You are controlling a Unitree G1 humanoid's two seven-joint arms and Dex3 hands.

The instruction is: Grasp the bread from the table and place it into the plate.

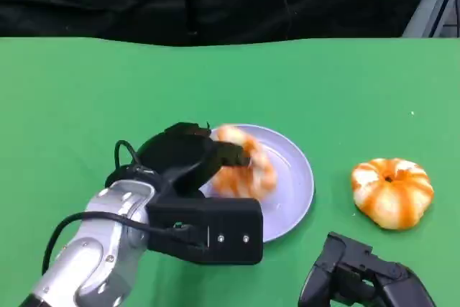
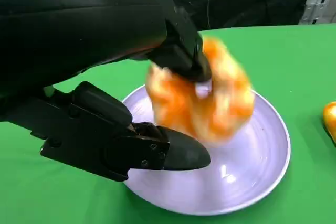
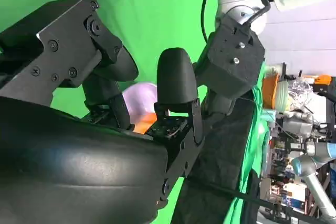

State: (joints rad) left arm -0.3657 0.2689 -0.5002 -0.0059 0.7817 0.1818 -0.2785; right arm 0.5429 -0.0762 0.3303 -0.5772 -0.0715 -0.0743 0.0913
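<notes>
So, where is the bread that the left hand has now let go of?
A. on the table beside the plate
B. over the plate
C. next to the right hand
B: the left hand has let go of the bread over the plate; a second bread lies on the table to the right.

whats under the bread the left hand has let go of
The lavender plate lies under the bread, which the left hand has let go of above it. The plate's middle shows bare; the part behind the bread and fingers is hidden.
</notes>
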